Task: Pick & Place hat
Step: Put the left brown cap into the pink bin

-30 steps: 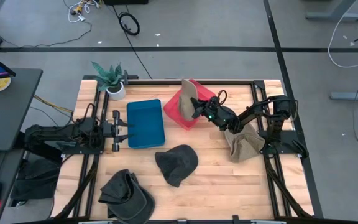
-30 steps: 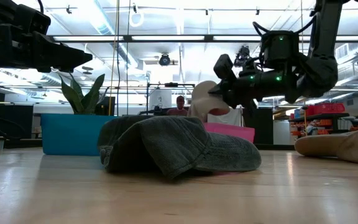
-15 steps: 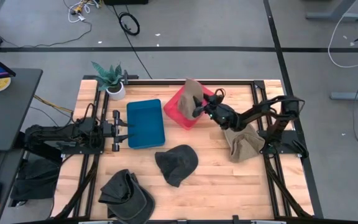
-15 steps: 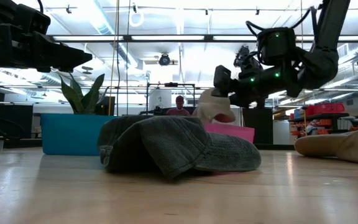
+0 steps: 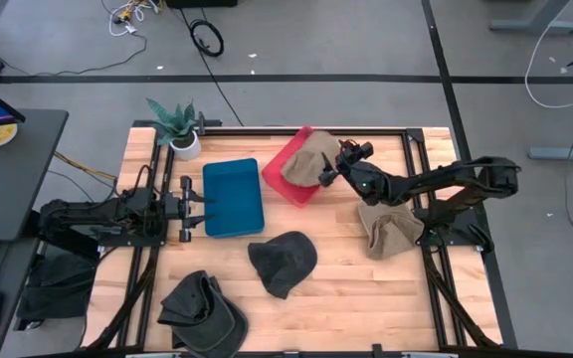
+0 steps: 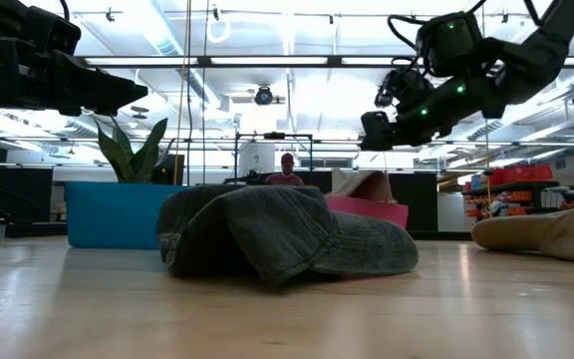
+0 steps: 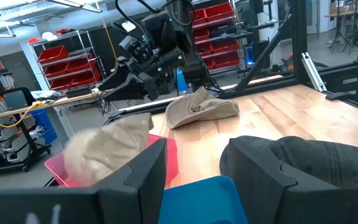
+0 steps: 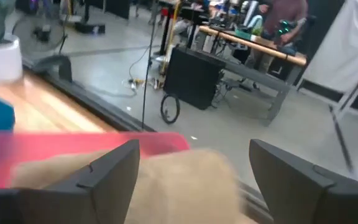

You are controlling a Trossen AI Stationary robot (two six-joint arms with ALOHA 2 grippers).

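Wooden table point(image 5: 346, 273) — tan hat point(image 5: 306, 160) seemingly in pink bin point(image 5: 285, 175) — right hand point(image 5: 338, 165) open

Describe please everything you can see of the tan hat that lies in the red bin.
The tan hat is soft, beige cloth, crumpled and slumped, not upright. It lies in the red bin, filling most of it, with part draped over the rim nearest the right arm. The right pincer hangs open just beside it, not gripping it. In the low view the hat's top peeks above the bin wall. A second tan hat lies apart on the table.
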